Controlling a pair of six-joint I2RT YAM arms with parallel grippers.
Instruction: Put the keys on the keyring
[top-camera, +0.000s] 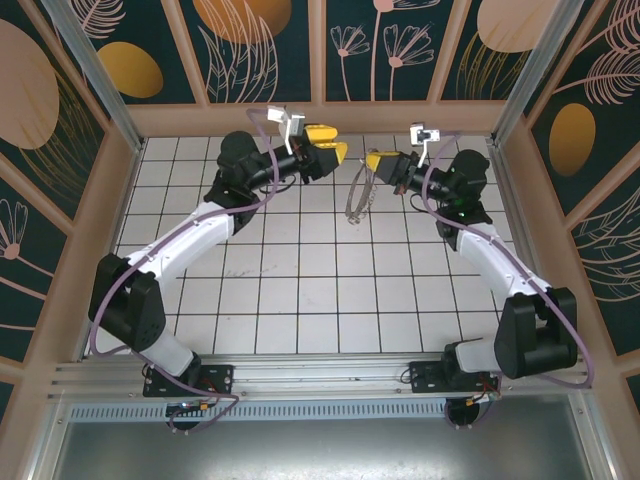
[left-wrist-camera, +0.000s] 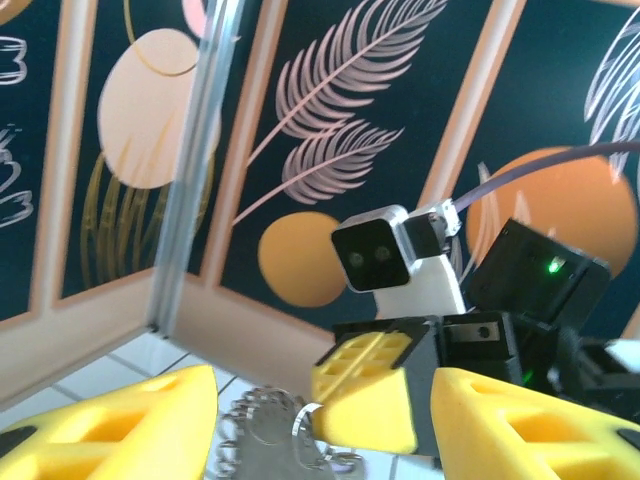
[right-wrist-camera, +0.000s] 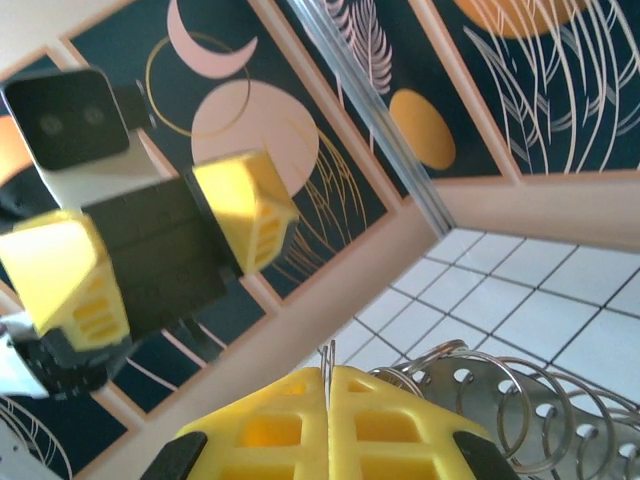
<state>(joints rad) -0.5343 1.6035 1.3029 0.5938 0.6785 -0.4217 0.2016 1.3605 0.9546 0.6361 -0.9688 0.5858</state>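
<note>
Overhead, keyring (top-camera: 357, 200) hung from right gripper (top-camera: 376, 160), jaws pinched together on its wire, left gripper (top-camera: 342, 143) spread apart just beside it

Top external: high over the near edge, looking down on the whole tiled floor (top-camera: 300, 290); left wrist: close, low, facing right gripper (left-wrist-camera: 340, 400) and wall panels (left-wrist-camera: 330, 100); right wrist: close, facing left gripper (right-wrist-camera: 155, 240) head-on; the wrist views look at each other, sharing the keyring (right-wrist-camera: 520, 400).
</note>
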